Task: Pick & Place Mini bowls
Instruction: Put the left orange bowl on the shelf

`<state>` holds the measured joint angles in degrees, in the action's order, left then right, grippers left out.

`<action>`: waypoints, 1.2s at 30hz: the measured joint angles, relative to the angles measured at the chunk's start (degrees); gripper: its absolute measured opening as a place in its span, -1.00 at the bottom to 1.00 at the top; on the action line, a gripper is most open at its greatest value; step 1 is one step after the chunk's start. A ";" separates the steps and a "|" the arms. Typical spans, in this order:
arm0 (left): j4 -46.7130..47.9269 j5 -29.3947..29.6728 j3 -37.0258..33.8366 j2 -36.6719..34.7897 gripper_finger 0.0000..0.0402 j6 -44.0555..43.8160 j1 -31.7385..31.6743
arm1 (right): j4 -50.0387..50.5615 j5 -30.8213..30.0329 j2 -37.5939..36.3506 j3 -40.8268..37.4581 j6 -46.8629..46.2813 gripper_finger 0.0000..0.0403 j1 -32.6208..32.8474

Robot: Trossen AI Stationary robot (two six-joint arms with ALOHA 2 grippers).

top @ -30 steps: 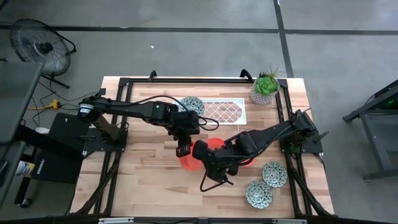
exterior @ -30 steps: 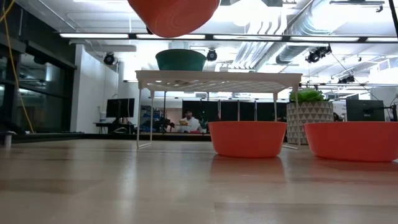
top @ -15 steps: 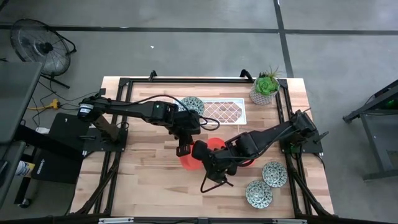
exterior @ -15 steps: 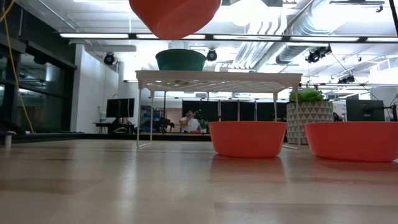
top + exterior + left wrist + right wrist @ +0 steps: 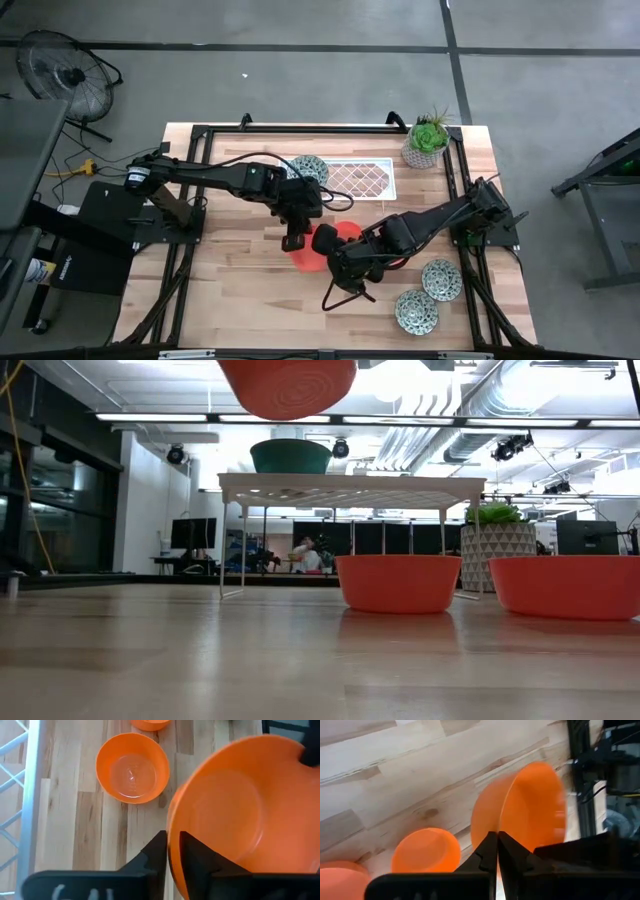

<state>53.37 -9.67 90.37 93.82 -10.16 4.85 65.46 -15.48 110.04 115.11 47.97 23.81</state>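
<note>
The left gripper (image 5: 172, 851) is opening around the rim of an orange bowl (image 5: 240, 815), one finger (image 5: 152, 857) outside the wall and the other inside, letting it go in the air over the middle of the tabletop (image 5: 230, 290). In the low view that lifted bowl (image 5: 287, 385) is hanging high above the wood, its underside showing. The right gripper (image 5: 497, 851) is closing on the rim of that bowl (image 5: 525, 812) held tilted above the boards. From above, the two grippers are meeting near the table's centre, the left gripper (image 5: 293, 238) just beside the right gripper (image 5: 345, 268), with orange bowls (image 5: 325, 240) between them.

Two more orange bowls are sitting on the tabletop in the low view, one (image 5: 397, 582) at centre and one (image 5: 567, 586) at the right edge. A mosaic bowl (image 5: 308, 168) is resting on a white wire rack (image 5: 358, 178), and two mosaic bowls (image 5: 440, 279) (image 5: 415, 311) are lying near the right front corner. A potted plant (image 5: 426, 140) is standing at the back right.
</note>
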 joint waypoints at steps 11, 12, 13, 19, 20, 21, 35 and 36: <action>-0.28 0.06 2.44 -1.09 -0.45 4.72 -0.03 | 3.90 -0.68 0.00 0.00 -6.46 -1.00 0.24; 1.30 0.11 3.39 -1.07 -0.45 5.41 -0.03 | 3.76 -1.26 0.00 0.00 -6.54 -1.00 0.51; 2.21 0.09 4.54 -1.11 -0.45 5.78 -0.01 | 3.59 -1.98 -0.01 0.00 -6.75 -1.00 0.71; 3.96 1.40 7.59 -1.20 -0.45 7.21 0.04 | 3.18 -3.03 -1.56 0.08 -9.31 -1.00 1.36; 3.83 1.49 7.61 -1.21 -0.45 7.42 0.02 | 3.22 -3.03 -1.78 0.08 -9.77 -1.00 1.46; 3.78 1.52 7.61 -1.20 -0.45 7.52 0.02 | 3.22 -3.02 -1.84 0.07 -10.36 -1.00 1.65; 5.78 -3.05 7.61 -1.20 -0.45 8.93 0.00 | 5.13 -2.61 -2.03 0.07 -14.73 -1.00 2.14; 5.92 -2.91 7.61 -1.20 -0.45 9.30 0.00 | 5.14 -2.53 -2.03 0.07 -14.93 -1.00 2.12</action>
<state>59.29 -12.58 97.97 92.62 -0.86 4.84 70.59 -18.00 108.01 115.18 33.04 25.93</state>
